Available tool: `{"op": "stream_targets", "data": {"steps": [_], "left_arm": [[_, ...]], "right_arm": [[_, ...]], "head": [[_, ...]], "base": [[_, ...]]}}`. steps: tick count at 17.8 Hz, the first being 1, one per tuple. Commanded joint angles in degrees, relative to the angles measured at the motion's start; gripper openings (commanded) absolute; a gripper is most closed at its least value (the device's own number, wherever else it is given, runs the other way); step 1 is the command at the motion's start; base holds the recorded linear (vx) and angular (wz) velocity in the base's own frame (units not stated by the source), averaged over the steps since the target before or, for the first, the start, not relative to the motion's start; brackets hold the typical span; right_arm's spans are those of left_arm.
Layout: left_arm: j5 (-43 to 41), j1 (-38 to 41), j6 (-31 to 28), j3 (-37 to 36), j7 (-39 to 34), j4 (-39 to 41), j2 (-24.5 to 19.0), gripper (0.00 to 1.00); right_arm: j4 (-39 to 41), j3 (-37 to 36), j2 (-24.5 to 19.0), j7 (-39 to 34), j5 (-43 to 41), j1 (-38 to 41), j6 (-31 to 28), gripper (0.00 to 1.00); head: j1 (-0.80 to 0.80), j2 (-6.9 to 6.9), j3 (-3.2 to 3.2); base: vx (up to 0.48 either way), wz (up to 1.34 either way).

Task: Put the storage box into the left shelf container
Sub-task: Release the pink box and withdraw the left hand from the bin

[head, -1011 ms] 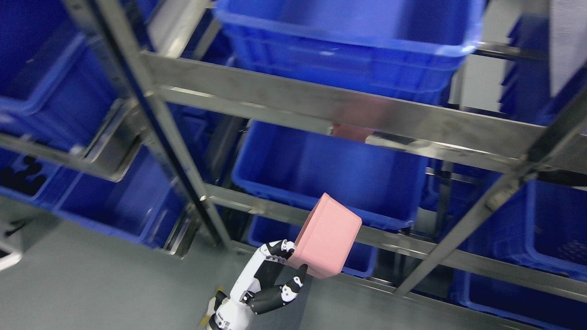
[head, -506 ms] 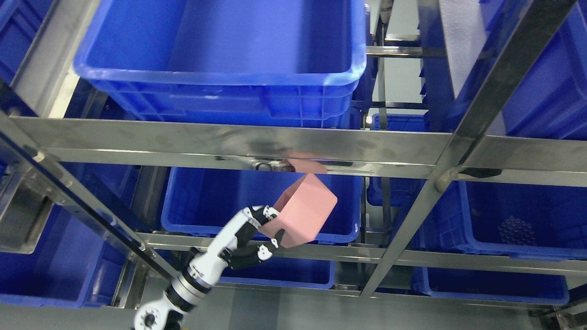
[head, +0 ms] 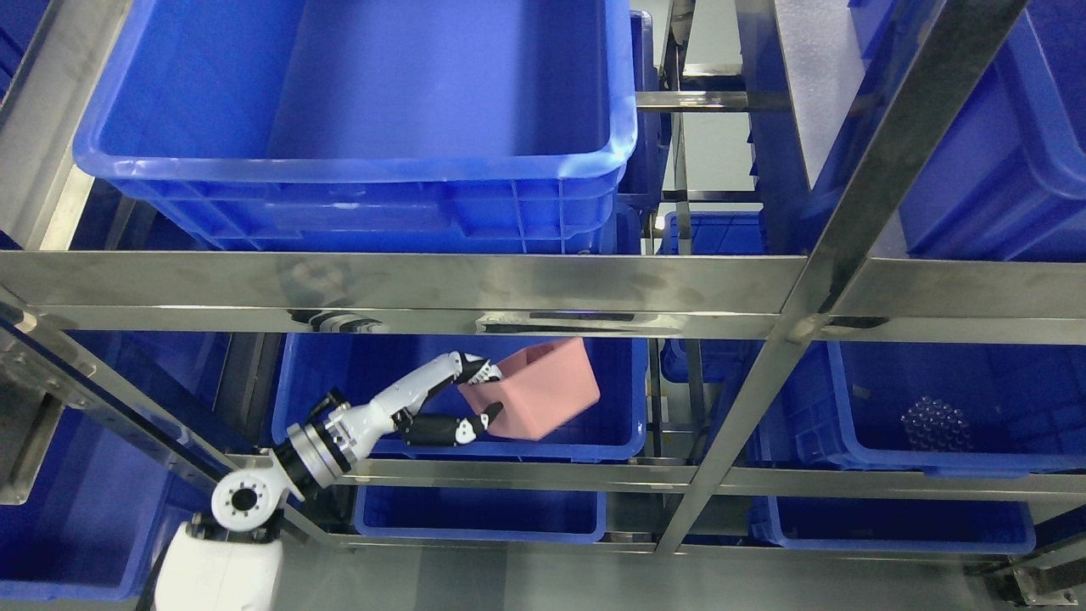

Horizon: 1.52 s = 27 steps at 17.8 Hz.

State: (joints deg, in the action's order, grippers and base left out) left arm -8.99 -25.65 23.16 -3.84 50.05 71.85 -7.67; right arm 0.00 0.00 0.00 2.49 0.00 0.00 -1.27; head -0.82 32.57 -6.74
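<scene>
A pink open-topped storage box (head: pixel 543 392) is held in my left hand (head: pixel 475 399), fingers over its near rim and thumb under its side. The box hangs tilted over the inside of the blue container (head: pixel 356 373) on the middle shelf, left of the steel upright; whether it touches the container I cannot tell. My left arm (head: pixel 339 437) reaches in from the lower left, over the container's front rim. My right arm is out of view.
A steel crossbar (head: pixel 407 293) runs just above the hand. A large blue bin (head: pixel 356 127) sits on the shelf above. Another blue bin (head: pixel 959 407) with a cluster of small dark items stands at right. A diagonal steel upright (head: pixel 764 373) separates the bays. More bins sit below.
The camera view has shifted. My left arm has reached further in, carrying the pink box from the shelf's front edge to over the middle-shelf container, now with its open top upward.
</scene>
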Motion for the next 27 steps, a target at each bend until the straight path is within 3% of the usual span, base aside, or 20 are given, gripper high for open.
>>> {"op": "stream_targets", "data": {"steps": [1, 3, 5, 10, 12, 17, 22, 27], "left_arm": [[-10.95, -5.47, 0.22, 1.03, 0.22, -11.2, 3.88, 0.05], [-11.32, -5.29, 0.31, 0.07, 0.22, -11.82, 5.2, 0.07], [-11.23, -5.29, 0.31, -0.11, 0.05, -11.82, 6.52, 0.16], [-9.48, -5.2, 0.4, 3.92, -0.83, -7.63, 6.67, 0.82], [-2.83, -3.28, -0.3, 4.54, -7.03, -2.97, 6.67, 0.95], [10.29, 10.15, -3.99, 3.58, -33.22, 15.83, 6.67, 0.99], [11.01, 18.68, -3.03, 3.84, -44.05, 19.82, 6.67, 1.0], [11.01, 23.45, -0.39, 1.82, -44.51, 19.82, 6.67, 1.0]], "right_arm": [[1.0, -0.26, 1.0, -0.03, 0.09, 0.53, 0.04, 1.0], [1.0, -0.26, 1.0, -0.03, 0.09, 0.53, 0.04, 1.0], [1.0, -0.26, 1.0, -0.03, 0.09, 0.53, 0.04, 1.0], [1.0, -0.26, 1.0, -0.03, 0.09, 0.53, 0.04, 1.0], [1.0, -0.26, 1.0, -0.03, 0.09, 0.53, 0.04, 1.0], [1.0, -0.26, 1.0, -0.03, 0.09, 0.53, 0.04, 1.0], [1.0, -0.26, 1.0, -0.03, 0.09, 0.53, 0.04, 1.0], [1.0, -0.26, 1.0, -0.03, 0.09, 0.53, 0.04, 1.0]], "head": [[0.0, 0.0, 0.0], [0.0, 0.0, 0.0], [0.0, 0.0, 0.0], [0.0, 0.0, 0.0], [0.0, 0.0, 0.0], [0.0, 0.0, 0.0], [0.0, 0.0, 0.0], [0.0, 0.0, 0.0]], "base": [[0.009, -0.02], [0.0, 0.0], [0.0, 0.0], [0.0, 0.0], [0.0, 0.0], [0.0, 0.0], [0.0, 0.0], [0.0, 0.0]]}}
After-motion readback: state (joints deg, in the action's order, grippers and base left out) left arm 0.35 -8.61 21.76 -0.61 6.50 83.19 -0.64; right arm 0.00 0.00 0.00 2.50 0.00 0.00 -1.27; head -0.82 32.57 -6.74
